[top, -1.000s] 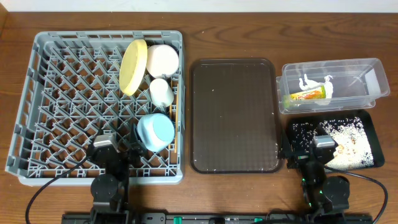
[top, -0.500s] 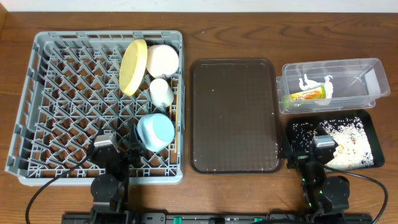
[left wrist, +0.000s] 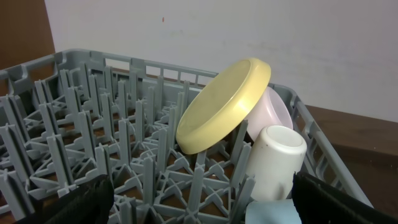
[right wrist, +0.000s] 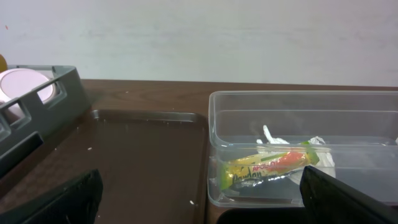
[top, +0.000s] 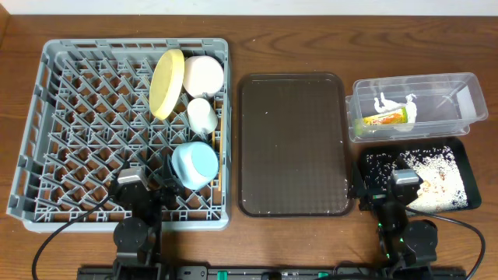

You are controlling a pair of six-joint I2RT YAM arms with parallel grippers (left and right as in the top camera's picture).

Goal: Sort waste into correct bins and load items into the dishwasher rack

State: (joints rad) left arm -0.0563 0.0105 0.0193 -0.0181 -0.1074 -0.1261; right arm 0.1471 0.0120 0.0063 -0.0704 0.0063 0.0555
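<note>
The grey dishwasher rack [top: 78,117] holds the yellow plate [top: 166,84] on edge, the white bowl [top: 204,76], the small white cup [top: 201,115], the light blue bowl [top: 194,164] and the chopsticks [top: 221,144] along its right side. My left gripper [top: 148,189] rests open over the rack's near edge, beside the blue bowl; nothing lies between its fingers [left wrist: 81,202]. The clear tub [top: 467,85] contains the snack wrapper [top: 382,118] and the tissue scrap [top: 397,103]. Rice scraps [top: 436,167] lie in the black tray [top: 465,159]. My right gripper [top: 387,189] stands open and empty at that tray's near left.
A large dark brown serving tray [top: 293,144] with a few crumbs lies between the rack and the bins. In the right wrist view its surface [right wrist: 143,162] fills the gap ahead, with the clear tub [right wrist: 217,124] on the right.
</note>
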